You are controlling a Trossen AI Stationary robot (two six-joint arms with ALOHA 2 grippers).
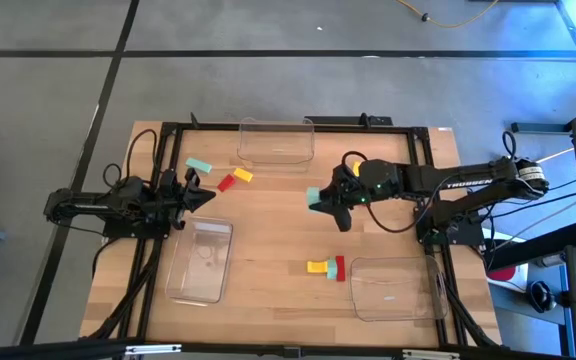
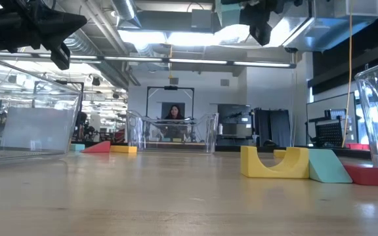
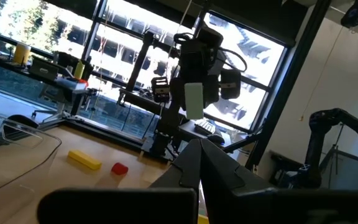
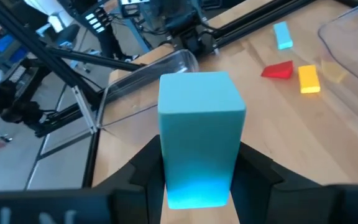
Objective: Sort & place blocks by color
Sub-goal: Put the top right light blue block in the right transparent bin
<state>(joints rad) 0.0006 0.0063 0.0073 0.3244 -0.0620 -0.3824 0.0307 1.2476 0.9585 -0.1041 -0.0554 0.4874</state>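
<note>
My right gripper (image 4: 199, 171), raised above the table's middle, has its fingers clamped on a mint-green rectangular block (image 4: 199, 134). My left gripper (image 1: 196, 192) waits at the left edge, fingers together, beside a clear plastic tray (image 1: 200, 262). A mint bar (image 1: 199, 165), red wedge (image 1: 226, 183) and yellow block (image 1: 242, 175) lie near it.
</note>
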